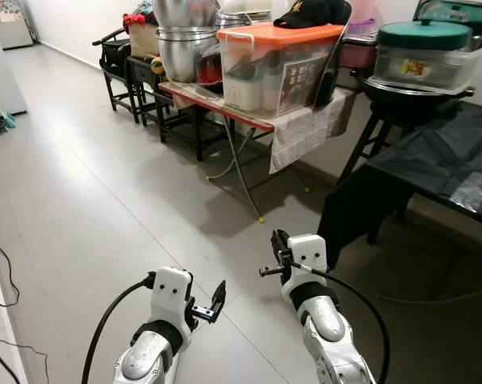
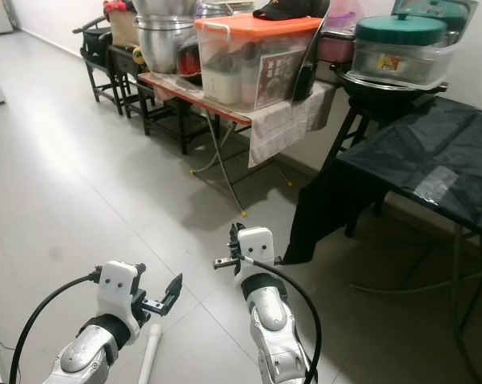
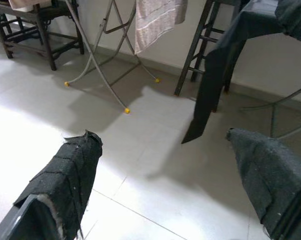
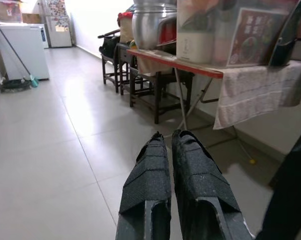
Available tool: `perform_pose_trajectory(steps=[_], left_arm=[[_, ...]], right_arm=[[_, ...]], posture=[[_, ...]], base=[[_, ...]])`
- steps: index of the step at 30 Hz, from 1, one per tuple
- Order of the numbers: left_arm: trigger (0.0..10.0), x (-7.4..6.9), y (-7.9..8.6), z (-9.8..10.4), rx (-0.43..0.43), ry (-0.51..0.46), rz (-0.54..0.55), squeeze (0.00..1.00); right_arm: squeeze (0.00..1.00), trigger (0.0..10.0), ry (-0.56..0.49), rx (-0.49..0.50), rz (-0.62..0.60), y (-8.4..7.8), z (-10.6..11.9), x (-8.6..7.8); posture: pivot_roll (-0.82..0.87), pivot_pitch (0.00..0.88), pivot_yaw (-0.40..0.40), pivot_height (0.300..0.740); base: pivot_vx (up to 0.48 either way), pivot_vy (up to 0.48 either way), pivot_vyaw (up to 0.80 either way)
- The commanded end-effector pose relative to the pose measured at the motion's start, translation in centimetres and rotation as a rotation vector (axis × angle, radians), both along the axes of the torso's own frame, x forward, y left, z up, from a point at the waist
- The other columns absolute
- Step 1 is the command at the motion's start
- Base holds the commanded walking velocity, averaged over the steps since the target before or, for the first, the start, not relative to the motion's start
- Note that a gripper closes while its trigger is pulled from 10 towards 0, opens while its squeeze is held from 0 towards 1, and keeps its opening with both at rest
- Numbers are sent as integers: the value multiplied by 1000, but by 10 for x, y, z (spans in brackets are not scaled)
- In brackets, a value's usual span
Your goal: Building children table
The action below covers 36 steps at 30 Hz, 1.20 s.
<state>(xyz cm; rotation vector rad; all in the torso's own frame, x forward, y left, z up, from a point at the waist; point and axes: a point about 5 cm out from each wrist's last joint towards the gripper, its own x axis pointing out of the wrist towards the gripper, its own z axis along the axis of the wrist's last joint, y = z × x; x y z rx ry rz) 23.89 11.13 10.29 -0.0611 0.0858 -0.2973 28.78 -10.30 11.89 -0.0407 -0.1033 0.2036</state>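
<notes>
Both arms are held low over the grey tiled floor. My left gripper is open, and in the left wrist view its two black fingers stand wide apart with only floor between them. My right gripper is shut with nothing in it; its pads press together in the right wrist view. A white tube lies on the floor just below the left gripper, partly cut off by the picture's edge.
Along the far wall a folding table carries an orange-lidded plastic box and steel pots. Dark chairs stand further left. A table draped in black cloth is at the right. A white freezer stands far off.
</notes>
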Motion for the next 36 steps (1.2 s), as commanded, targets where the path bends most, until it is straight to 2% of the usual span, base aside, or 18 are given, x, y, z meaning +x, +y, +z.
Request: perform_pose_trajectory(steps=[1,8,17,32,36], left_arm=[[10000,-1,0,-1,5,4,-4,0],[10000,-1,0,-2,0,10,3,0],[10000,0,1,-3,-7,19,6,0],[10000,1,1,-3,9,18,20,0],[10000,2,1,-3,15,12,18,0]], right_arm=[[0,10000,11,3,-2,0,-2,0],[0,10000,15,12,-9,-2,-3,-1],[0,10000,15,4,-1,-1,-3,-1],[0,10000,18,-5,-3,-1,-3,1],[0,10000,18,-3,2,-1,-3,1]], posture=[[158,0,-18,740],[158,0,-18,740],[157,0,-21,740],[159,0,-23,740],[161,0,-27,740]], base=[[0,0,0],[0,0,0],[0,0,-764],[0,0,0],[305,0,0]])
